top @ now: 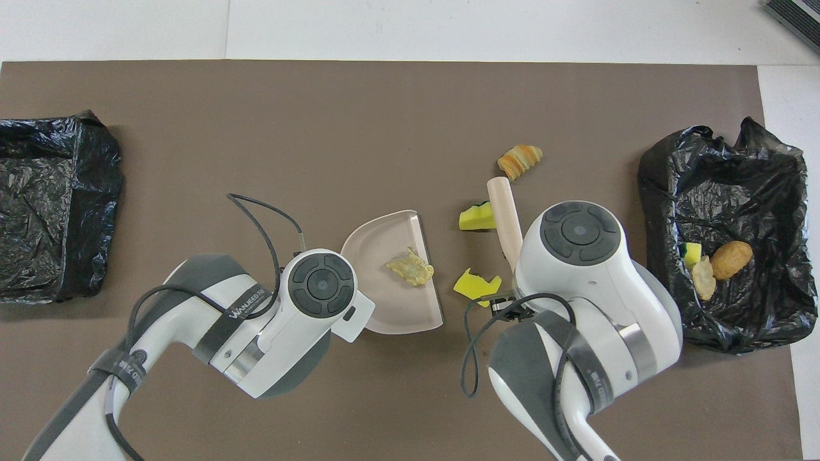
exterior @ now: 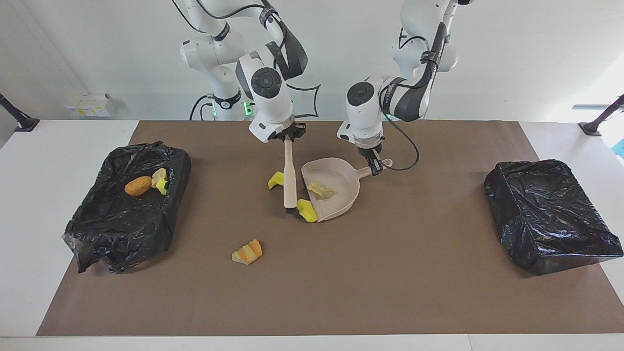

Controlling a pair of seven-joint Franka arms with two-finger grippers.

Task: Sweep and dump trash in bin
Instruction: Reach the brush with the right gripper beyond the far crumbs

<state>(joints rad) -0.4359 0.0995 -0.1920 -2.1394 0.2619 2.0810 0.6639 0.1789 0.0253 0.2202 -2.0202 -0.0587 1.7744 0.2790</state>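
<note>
While your right gripper (exterior: 288, 138) clamps the top of the beige brush (exterior: 289, 175) handle, the brush reaches away from you at a shallow slant with its dark bristles above the brown mat (exterior: 390, 273). Your left gripper (exterior: 374, 165) is closed on the handle of the beige dustpan (exterior: 341, 187), which rests on the mat with its open mouth turned toward the brush.

Starting nearest the robots, one yellow sponge chunk (exterior: 276, 180) lies on the mat beside the brush shaft, toward the right arm's end. A pale crumbly lump (exterior: 320, 190) sits inside the dustpan. Slightly farther out, a second yellow chunk (exterior: 306, 209) lies at the lip of the pan, just beside the bristles; you cannot tell whether it touches them.

Farther still, the orange-striped wedge (exterior: 247, 251) lies alone on the mat, well apart from the pan.

At the right arm's end of the table, the open bin lined with black plastic (exterior: 92, 224) holds a brown oval lump (exterior: 138, 185), a pale lump (exterior: 158, 176) and a small yellow piece (exterior: 163, 185). At the left arm's end sits a second black-bagged bin (exterior: 548, 214).
</note>
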